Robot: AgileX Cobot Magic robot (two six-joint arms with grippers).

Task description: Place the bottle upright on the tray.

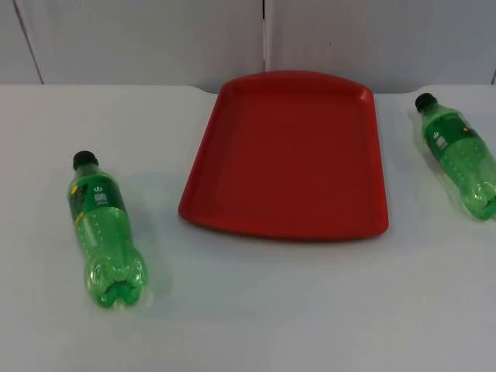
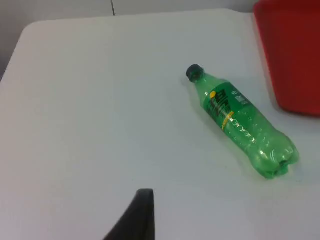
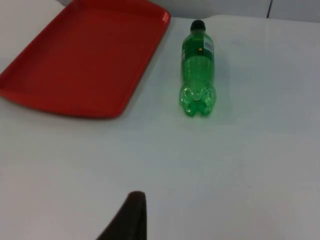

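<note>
Two green plastic bottles with black caps lie on their sides on the white table. The left bottle (image 1: 103, 230) lies left of the red tray (image 1: 288, 159), cap toward the wall; it is also the bottle (image 2: 240, 121) in the left wrist view. The right bottle (image 1: 459, 154) lies right of the tray and appears again as the bottle (image 3: 198, 69) in the right wrist view. The tray (image 3: 80, 57) holds nothing. My left gripper (image 2: 140, 220) hangs over bare table, well short of its bottle. My right gripper (image 3: 131, 220) likewise stays back from the right bottle.
The grey partition wall (image 1: 155, 39) closes the table behind the tray. White table top (image 1: 271, 310) stretches in front of the tray and between the bottles. The tray's edge (image 2: 290, 60) lies close beside the left bottle.
</note>
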